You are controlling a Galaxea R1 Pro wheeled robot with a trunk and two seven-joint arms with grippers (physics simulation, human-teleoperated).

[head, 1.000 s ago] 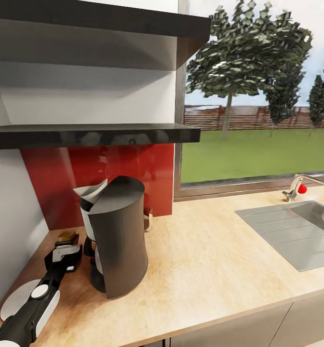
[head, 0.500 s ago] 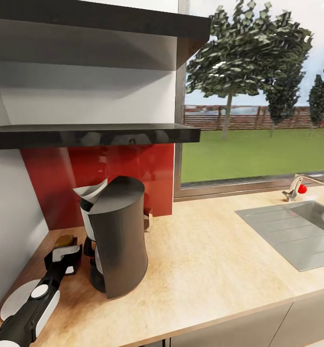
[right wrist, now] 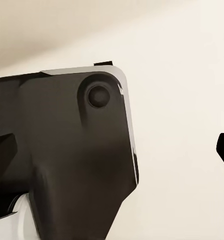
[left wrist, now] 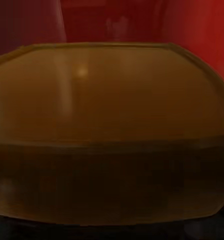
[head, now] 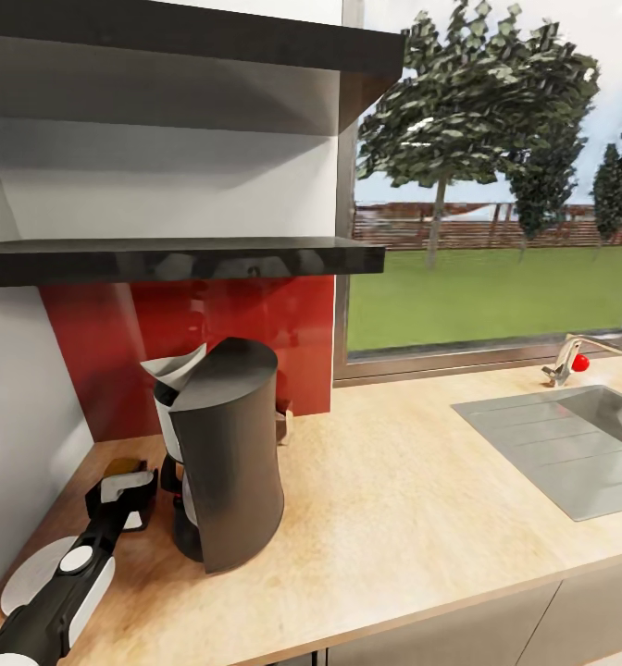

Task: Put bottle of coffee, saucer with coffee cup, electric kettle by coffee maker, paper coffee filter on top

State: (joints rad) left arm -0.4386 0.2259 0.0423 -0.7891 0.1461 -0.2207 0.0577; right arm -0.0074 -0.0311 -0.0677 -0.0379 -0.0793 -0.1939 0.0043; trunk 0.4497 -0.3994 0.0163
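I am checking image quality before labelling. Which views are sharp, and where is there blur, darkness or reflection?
Head view: sharp and evenly lit; the glossy shelf and the red panel show soft reflections; the left claw is by the coffee maker. Left wrist view: dim and blurred, a brown surface very close. Right wrist view: dark robot part on pale background, soft.

Left arm [head: 56,592] stretched forward and low, left pincer [head: 121,497] jaw state unclear

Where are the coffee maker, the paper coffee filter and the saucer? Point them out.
coffee maker [head: 232,453], head view, dark front body.
paper coffee filter [head: 174,367], head view, white cone's wall.
saucer [head: 29,575], head view, bare white rim.
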